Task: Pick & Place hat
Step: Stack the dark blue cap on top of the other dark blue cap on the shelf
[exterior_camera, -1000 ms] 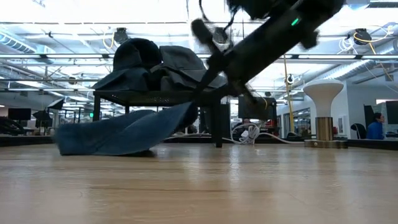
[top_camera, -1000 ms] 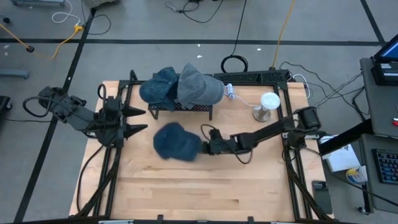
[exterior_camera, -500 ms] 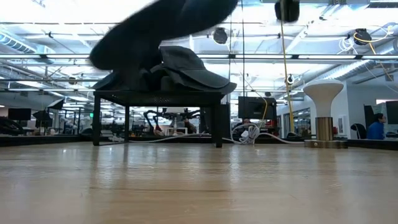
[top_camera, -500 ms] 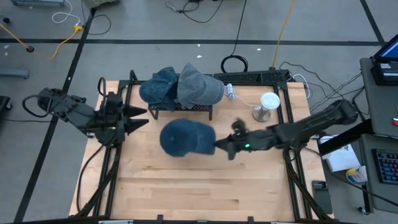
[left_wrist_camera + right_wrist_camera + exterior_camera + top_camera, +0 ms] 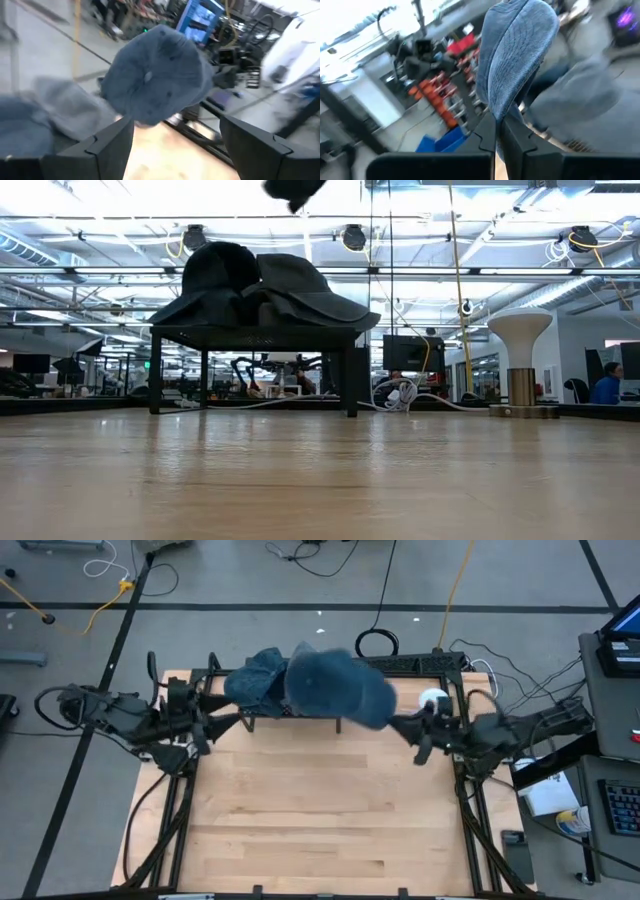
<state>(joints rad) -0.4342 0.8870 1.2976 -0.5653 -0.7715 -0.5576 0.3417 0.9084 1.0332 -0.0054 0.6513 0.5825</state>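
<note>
My right claw (image 5: 400, 723), clenched on the blue hat's (image 5: 337, 687) brim, holds it upper-centre, above the rack (image 5: 262, 712).

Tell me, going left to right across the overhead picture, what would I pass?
Left gripper, open → hats piled on the black rack → blue hat held up in the air → right gripper pinching it → white stand.

The high camera looks straight down on the whole counter (image 5: 300, 820). The low one sits at counter height, facing level toward the rack (image 5: 250, 330) at twelve o'clock. Both wrist cameras look closely along their fingers; all share the lifted blue hat (image 5: 335, 685).
</note>
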